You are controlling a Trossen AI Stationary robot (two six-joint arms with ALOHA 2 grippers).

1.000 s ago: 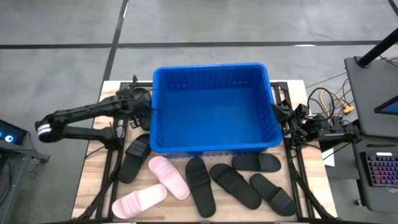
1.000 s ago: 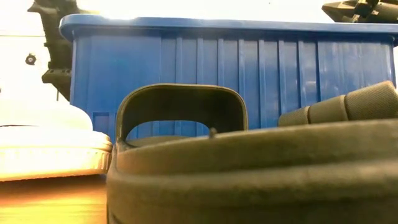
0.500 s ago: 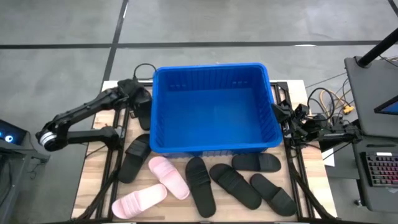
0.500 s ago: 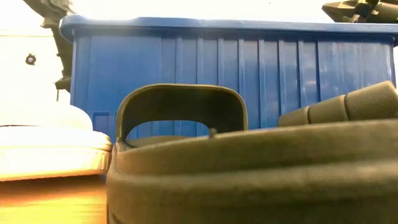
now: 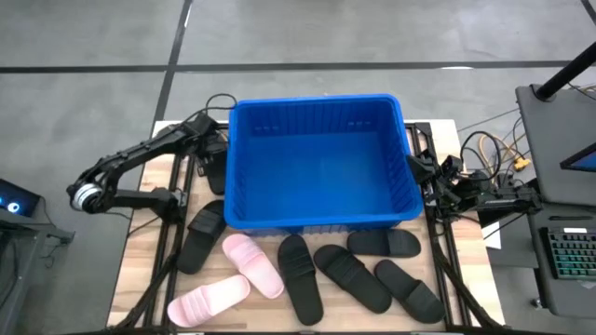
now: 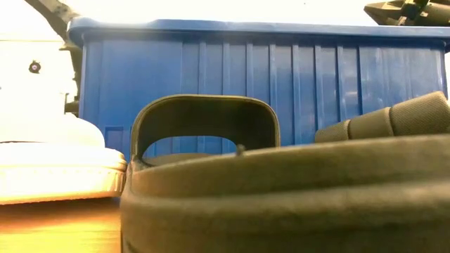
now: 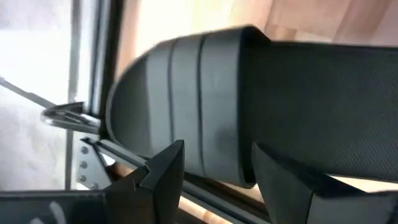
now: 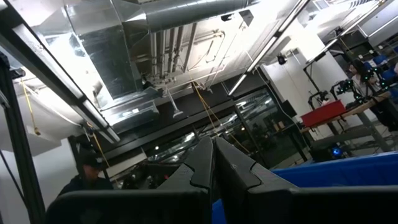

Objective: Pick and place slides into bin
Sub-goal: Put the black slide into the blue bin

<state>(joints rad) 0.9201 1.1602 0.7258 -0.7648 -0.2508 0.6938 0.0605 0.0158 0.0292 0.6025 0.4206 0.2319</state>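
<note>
Black foam slide (image 7: 249,106) lies below the left gripper's (image 7: 211,168) part-open fingers, on the table beside the blue bin's (image 5: 321,223) left wall. The left arm reaches forward along that wall. Right gripper (image 8: 212,163) rests clenched, empty, beside the bin's right wall.

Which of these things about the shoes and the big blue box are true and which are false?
1. The blue bin has sandals inside. False: it is empty.
2. Two pink slides lie on the table. True.
3. The left tool is closed on a black slide. False: it is part open above one.
4. The right tool is open wide. False: it is shut and holds nothing.
5. The pink slides lie at the bin's far side. False: they lie at its near side, toward the left.
</note>
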